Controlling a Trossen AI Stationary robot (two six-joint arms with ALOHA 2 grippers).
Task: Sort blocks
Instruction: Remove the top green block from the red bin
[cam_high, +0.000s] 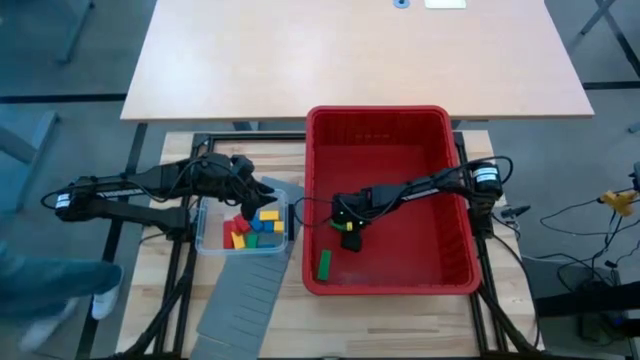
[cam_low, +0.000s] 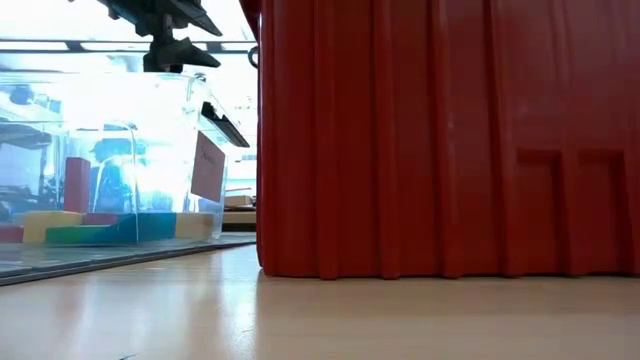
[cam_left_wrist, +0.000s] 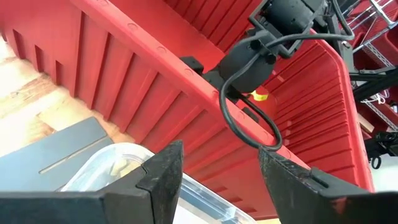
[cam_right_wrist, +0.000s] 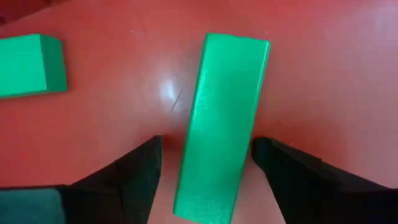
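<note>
The right claw (cam_right_wrist: 205, 180) is standing wide astride a green bar (cam_right_wrist: 221, 124) lying in the red bin (cam_high: 440, 190). The left claw (cam_left_wrist: 217, 180) is hovering part-open, empty, over the tub (cam_high: 205, 235).

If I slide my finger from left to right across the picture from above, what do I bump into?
Left arm → left tool above the clear tub of blocks → green block in the red bin → right tool → right arm.

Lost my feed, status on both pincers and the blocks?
Right pincer open in red bin, green bar between fingers. Left pincer open over clear tub of blocks. Nothing blocking.
</note>
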